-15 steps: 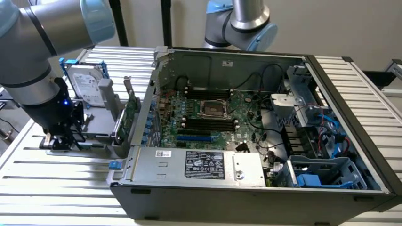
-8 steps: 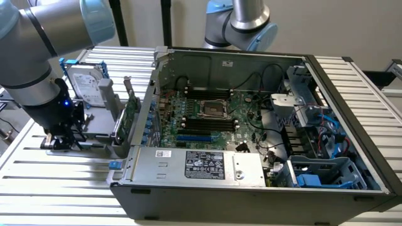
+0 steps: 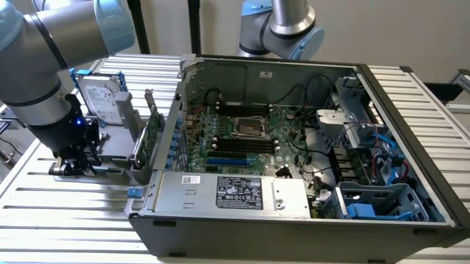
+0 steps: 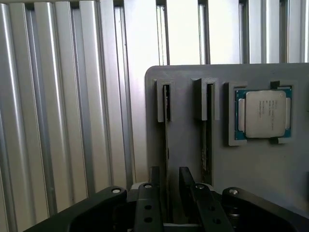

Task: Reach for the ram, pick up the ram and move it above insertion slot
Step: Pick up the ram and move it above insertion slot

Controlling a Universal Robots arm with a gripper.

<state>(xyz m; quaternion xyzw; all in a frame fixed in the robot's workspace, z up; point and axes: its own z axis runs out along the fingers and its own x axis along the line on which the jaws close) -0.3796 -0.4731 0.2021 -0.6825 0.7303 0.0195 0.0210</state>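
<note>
The tool [image 4: 169,171] hangs jaws apart astride the ram [image 4: 166,140], which stands edge-on in a slot of the grey holder [image 4: 186,140], long axis running straight ahead.

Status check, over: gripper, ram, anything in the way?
Gripper open, low over the grey holder. Ram on edge in its slot, between the open jaws, not gripped. Second stick in the neighbouring slot, close beside.
</note>
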